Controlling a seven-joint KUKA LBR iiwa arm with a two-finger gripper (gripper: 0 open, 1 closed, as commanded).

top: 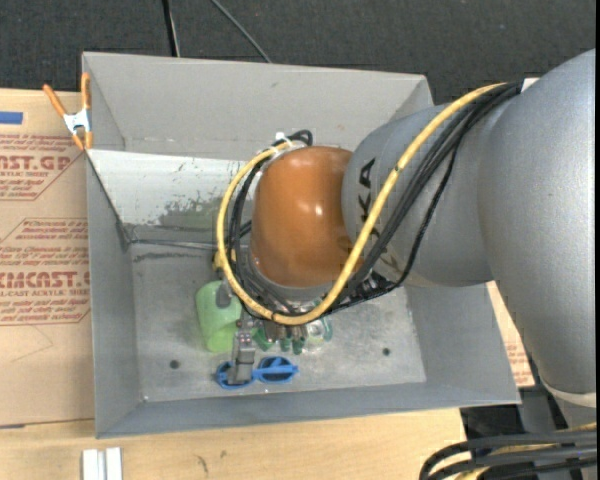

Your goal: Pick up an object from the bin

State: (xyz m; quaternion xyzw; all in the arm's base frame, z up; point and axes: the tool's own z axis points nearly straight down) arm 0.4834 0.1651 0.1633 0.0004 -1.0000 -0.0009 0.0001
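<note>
**Arm lowered into the bin, jaws close to the floor near the front wall.**

The arm (460,198) reaches in from the right with its orange wrist cover (298,218) pointing straight down, an attitude suited to a vertical pick from the grey bin (170,98). The jaws hang beneath the cover, which hides most of them, so it cannot be told whether they are open or closed, and nothing is seen held. A pale green rounded object (214,318) lies just left of the jaws, and a blue looped object (270,371) lies just in front of them by the front wall. Either is a likely target, since both lie loose on the flat floor within reach.
</note>
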